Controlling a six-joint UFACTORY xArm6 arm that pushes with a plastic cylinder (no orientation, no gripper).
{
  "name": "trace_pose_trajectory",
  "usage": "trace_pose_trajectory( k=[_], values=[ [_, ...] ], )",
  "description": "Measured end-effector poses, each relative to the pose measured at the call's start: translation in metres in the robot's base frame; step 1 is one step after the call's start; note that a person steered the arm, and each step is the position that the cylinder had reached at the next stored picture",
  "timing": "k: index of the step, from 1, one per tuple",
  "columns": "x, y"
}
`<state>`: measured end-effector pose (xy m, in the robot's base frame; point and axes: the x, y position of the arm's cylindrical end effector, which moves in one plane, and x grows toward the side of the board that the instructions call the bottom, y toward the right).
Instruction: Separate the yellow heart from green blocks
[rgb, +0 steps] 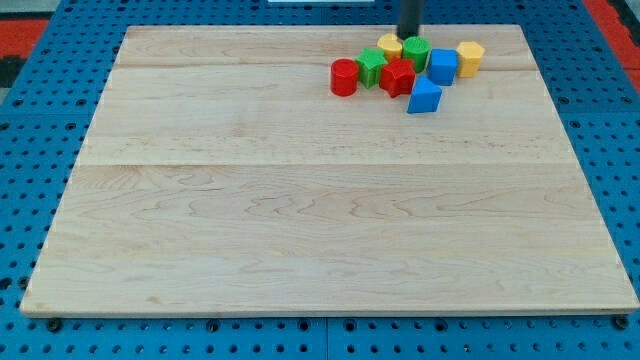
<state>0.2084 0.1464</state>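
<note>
A yellow heart (390, 46) sits near the view's top, touching a green round block (416, 50) on its right and a green star block (371, 66) below-left. My tip (408, 35) comes down from the view's top edge, just above the gap between the yellow heart and the green round block. It appears to touch or nearly touch both.
A red cylinder (344, 77), a red star block (397, 77), a blue cube (442, 66), a blue wedge-like block (424, 97) and a yellow hexagonal block (469, 58) crowd the same cluster. The wooden board (300, 200) lies on a blue pegboard.
</note>
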Motion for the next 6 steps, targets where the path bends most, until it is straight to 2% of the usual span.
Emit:
trace_pose_trajectory(
  k=[1,2,3,4,6],
  values=[
    [0.008,0.065],
    [0.023,0.029],
    [0.029,-0.075],
    [0.045,-0.136],
    [0.033,-0.095]
  ],
)
